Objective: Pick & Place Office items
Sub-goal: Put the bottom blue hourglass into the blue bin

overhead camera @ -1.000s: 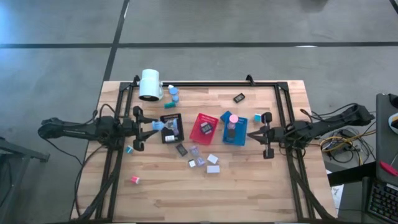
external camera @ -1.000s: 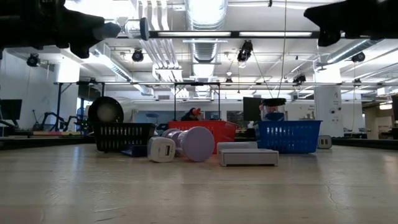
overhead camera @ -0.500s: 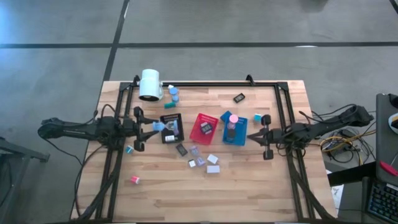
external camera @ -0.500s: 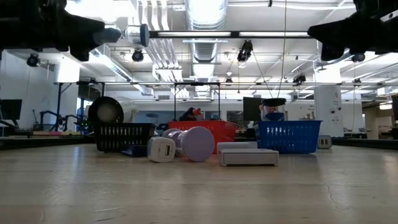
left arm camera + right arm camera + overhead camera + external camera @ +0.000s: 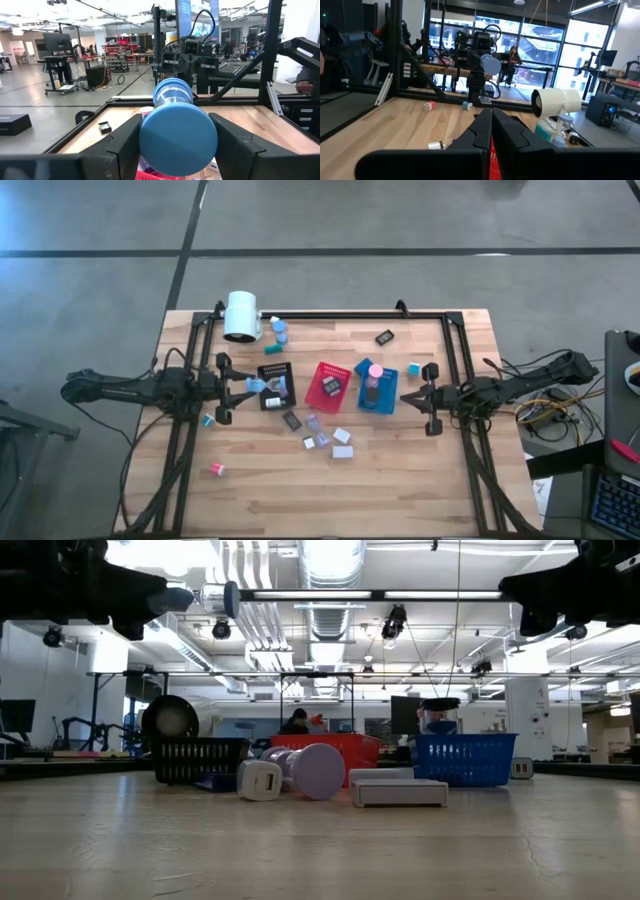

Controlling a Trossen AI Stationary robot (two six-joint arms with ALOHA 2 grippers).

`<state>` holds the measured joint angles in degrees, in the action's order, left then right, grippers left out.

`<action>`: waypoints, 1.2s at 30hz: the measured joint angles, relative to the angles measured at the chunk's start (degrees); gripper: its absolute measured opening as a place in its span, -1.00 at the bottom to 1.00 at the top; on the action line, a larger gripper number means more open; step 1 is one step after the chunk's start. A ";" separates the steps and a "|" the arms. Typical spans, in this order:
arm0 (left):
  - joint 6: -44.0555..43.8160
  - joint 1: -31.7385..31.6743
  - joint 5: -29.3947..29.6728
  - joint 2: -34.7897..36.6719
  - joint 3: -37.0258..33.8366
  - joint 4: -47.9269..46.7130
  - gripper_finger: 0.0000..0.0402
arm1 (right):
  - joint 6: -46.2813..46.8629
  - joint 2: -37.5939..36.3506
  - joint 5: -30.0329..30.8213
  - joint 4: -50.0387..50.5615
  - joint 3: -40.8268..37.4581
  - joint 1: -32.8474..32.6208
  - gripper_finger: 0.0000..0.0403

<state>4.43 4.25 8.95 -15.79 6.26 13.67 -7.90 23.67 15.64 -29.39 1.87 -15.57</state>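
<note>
We see the left gripper [image 5: 177, 145] clamping a smooth blue round cap [image 5: 178, 136] between matte dark fingers [image 5: 124, 142], raised beside the ribbed black tray [image 5: 276, 386]. The right gripper [image 5: 491, 131], fingers pressed together and empty, hangs by the meshed blue tray [image 5: 378, 390]. Small white and lavender blocks [image 5: 334, 443] lie on the wood-grain table [image 5: 400, 480]. We read no writing.

Left gripper [image 5: 250, 383] raised at the table's left side, holding a light blue round cap [image 5: 254, 382] between its fingertips, just beside the black tray [image 5: 277, 386]. Right gripper [image 5: 406, 397] opposite, fingertips together, just beside the blue tray [image 5: 378, 390]. Between the two trays, a red tray [image 5: 327, 385]. Below, well apart from both grippers, scattered small blocks [image 5: 342, 442].
</note>
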 joint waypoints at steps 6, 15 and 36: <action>-0.61 0.00 -0.02 -0.01 0.00 0.00 0.01 | 0.00 -0.03 0.00 0.02 0.00 0.00 -0.96; -1.70 0.00 -0.17 0.02 0.00 0.00 0.01 | 0.00 -0.01 0.08 0.13 0.00 0.00 -0.96; -4.70 0.00 -0.15 -6.39 3.90 1.93 0.01 | -1.09 0.45 1.03 -0.85 0.00 0.00 -0.89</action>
<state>-0.27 4.25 8.80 -22.17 10.16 15.61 -8.99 24.12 16.67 -30.23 1.87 -15.57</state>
